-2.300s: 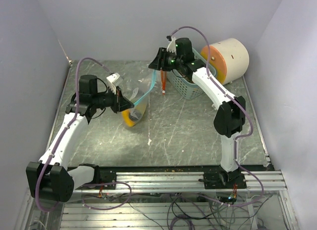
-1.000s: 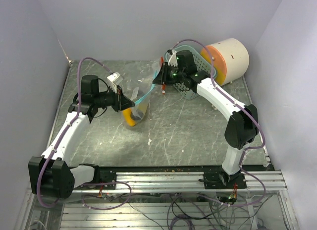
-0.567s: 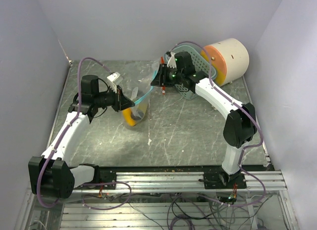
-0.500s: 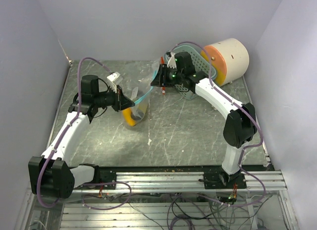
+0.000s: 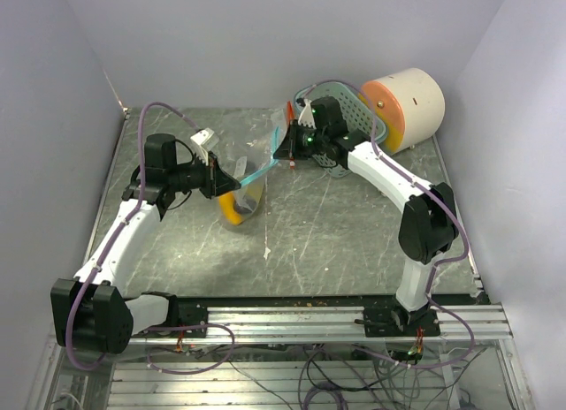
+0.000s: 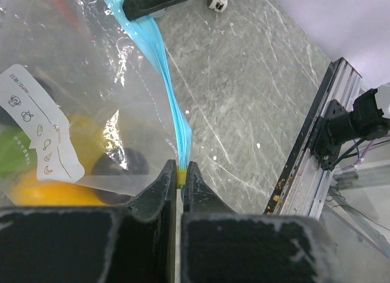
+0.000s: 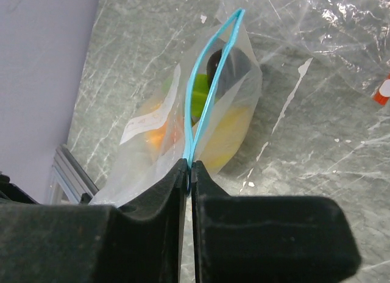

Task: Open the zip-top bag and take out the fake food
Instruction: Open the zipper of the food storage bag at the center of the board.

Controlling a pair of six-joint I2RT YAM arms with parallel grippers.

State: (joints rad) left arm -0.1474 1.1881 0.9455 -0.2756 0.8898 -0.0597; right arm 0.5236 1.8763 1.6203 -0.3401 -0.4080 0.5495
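Observation:
The clear zip-top bag hangs between my two grippers by its blue zip strip. My left gripper is shut on the yellow slider tab at one end of the strip. My right gripper is shut on the strip partway along. In the right wrist view the strip's two sides gape into a narrow loop. The fake food is inside: yellow, green, orange and a dark piece. It also shows through the bag in the left wrist view.
A teal basket stands behind my right arm, beside the big cream cylinder with an orange face. A crumpled clear plastic sheet and a small red piece lie on the grey table. The metal rail runs along the near edge.
My right gripper has come down and forward to a lower point on the zip strip. My left gripper has held still on the slider.

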